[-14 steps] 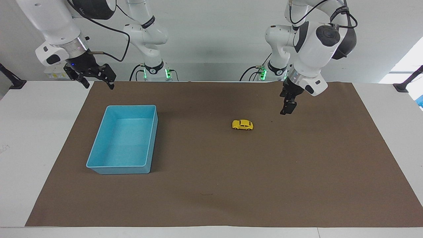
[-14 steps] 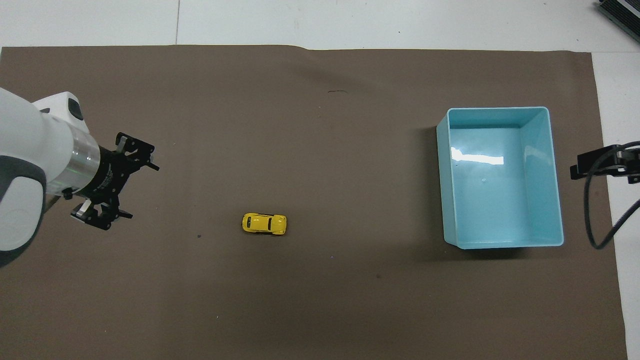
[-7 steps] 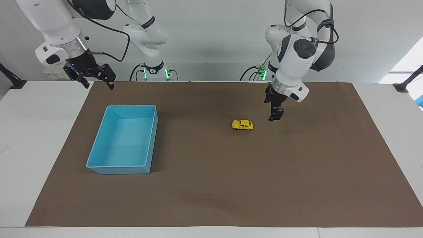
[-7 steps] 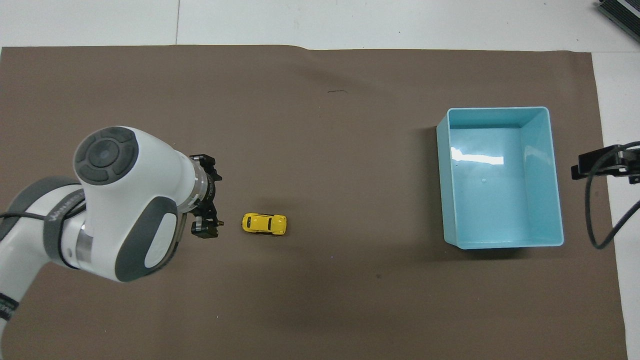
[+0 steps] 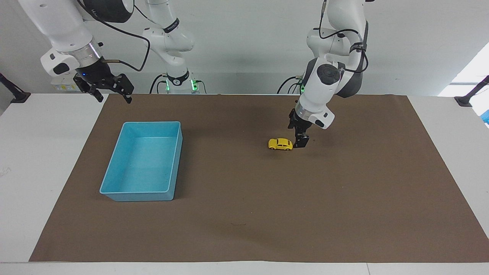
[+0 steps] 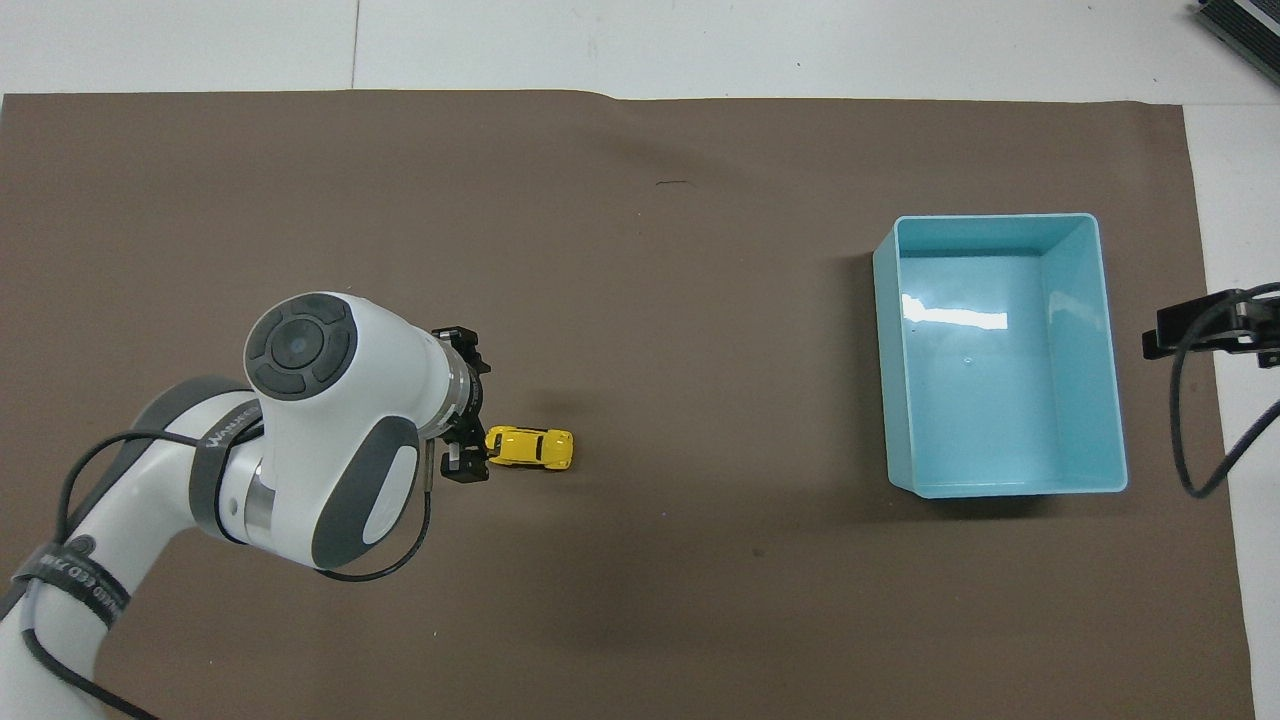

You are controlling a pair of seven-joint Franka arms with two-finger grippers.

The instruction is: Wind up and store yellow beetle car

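Yellow beetle car [image 5: 280,144] rests on the brown mat [image 5: 244,229] near its centre, toward the robots' edge, outside the blue bin [image 5: 114,168]. Left gripper [image 5: 301,142] is low beside one end of the car, fingers released, grasping nothing. Right gripper [image 5: 109,89] waits, released, above the mat corner near the bin. Winding and storing both remain.

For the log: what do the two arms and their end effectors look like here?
Both arms have glossy white shells with dark grey joint caps and a silver wrist ring. Each carries a black linkage-style end effector: the left end effector, the right end effector. Loose black cables loop along both forearms. Black bands with white lettering wrap the links, and green lights glow at the bases.
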